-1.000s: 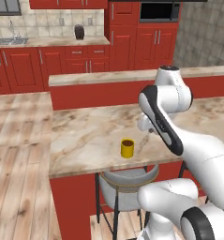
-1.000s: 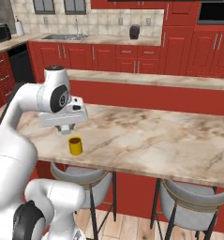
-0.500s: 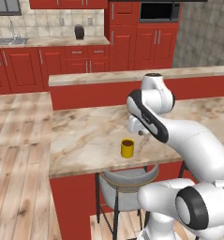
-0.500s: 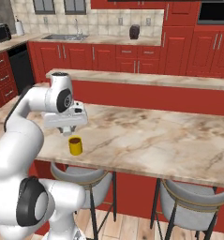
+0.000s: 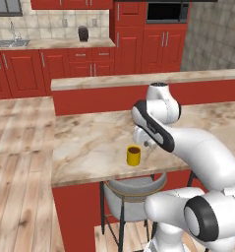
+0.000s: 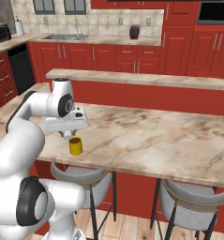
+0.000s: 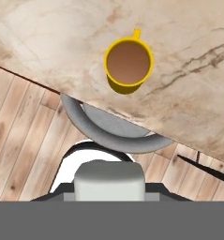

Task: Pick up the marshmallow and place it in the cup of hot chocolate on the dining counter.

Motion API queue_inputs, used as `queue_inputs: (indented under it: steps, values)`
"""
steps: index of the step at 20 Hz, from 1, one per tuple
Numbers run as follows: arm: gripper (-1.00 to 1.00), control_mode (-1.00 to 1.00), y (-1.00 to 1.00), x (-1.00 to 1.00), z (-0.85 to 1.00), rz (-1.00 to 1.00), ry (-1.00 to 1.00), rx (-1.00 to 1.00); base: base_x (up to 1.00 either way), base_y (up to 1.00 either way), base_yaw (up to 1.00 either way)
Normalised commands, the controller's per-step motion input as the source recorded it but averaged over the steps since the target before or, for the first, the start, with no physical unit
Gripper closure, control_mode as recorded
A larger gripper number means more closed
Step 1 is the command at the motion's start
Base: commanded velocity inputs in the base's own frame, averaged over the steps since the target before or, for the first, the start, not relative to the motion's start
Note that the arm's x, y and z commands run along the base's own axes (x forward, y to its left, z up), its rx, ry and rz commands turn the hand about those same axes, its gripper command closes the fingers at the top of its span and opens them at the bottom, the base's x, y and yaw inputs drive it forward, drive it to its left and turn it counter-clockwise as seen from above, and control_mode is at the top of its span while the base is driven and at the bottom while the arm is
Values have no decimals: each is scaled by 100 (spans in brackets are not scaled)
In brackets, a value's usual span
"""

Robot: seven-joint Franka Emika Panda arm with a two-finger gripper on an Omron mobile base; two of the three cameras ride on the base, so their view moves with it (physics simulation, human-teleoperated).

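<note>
Now my gripper (image 6: pixel 70 136) hangs over the dining counter (image 5: pixel 89 142), just above and a little to the side of the cup of hot chocolate (image 5: pixel 133 155). Between my jaws sits the marshmallow (image 7: pixel 109 181), a pale soft block, so I am clamped on it; it fills the low middle of the hand view and hides my finger tips. The cup stands upright near the front edge of the counter, a yellow mug with brown liquid inside and its small handle pointing away from me in the hand view. Below the counter edge I see a grey stool (image 7: pixel 108 129) with a curved back, and under it the wooden floor (image 7: pixel 19 140).
</note>
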Motion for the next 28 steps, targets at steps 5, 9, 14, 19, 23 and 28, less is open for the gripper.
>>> queue_inputs:
  steps: [5, 9, 14, 19, 23, 28]
  values:
    - [100, -100, 0, 1, -12, 0, 0, 0, 0, 0, 0]
    - [100, -100, 0, 7, -16, 0, 0, 0, 0, 0, 0]
    - [100, -100, 0, 16, -11, 0, 0, 0, 0, 0, 0]
    - [100, -100, 0, 33, -1, 0, 0, 0, 0, 0, 0]
    - [100, -100, 1, 35, 0, 0, 0, 0, 0, 0, 0]
    - [100, -100, 9, 19, -3, 0, 0, 0, 0, 0, 0]
